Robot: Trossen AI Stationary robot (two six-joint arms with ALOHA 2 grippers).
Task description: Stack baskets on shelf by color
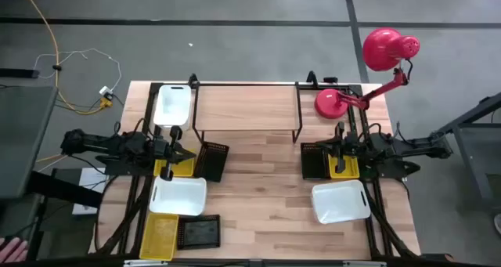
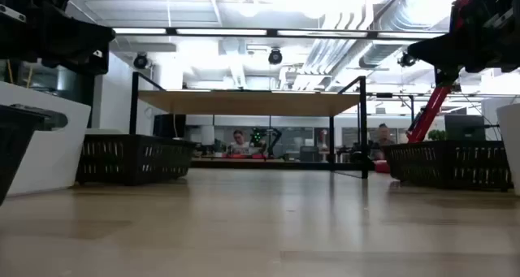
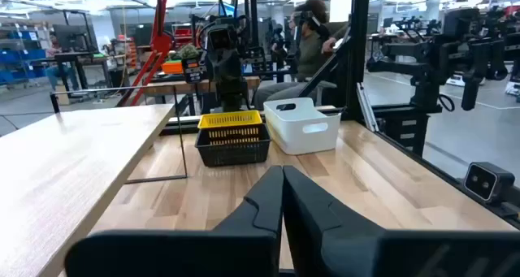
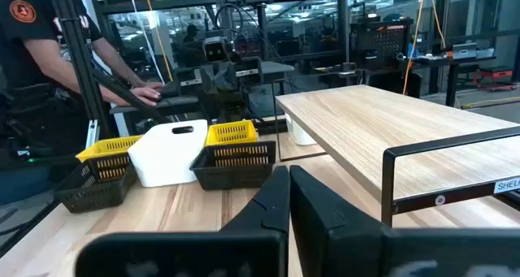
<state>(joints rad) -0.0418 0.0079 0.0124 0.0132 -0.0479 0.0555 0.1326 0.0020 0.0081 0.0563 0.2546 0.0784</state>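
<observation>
Across the table I see both arms hovering above the wood, one at each side. My left gripper (image 1: 182, 151) is clenched on nothing, over a yellow basket (image 1: 177, 167) beside a black basket (image 1: 211, 160). My right gripper (image 1: 335, 149) is clenched too, empty, above a yellow basket beside a black one (image 1: 311, 160). The shelf (image 1: 244, 107) stands at the far edge with its plank top bare. One white basket (image 1: 172, 105) lies by the shelf's left end, another (image 1: 178, 196) near the left arm, a third (image 1: 340, 201) by the right arm. At the near left lie a yellow basket (image 1: 158, 236) and what looks like a black one (image 1: 199, 232); the view is poor there.
</observation>
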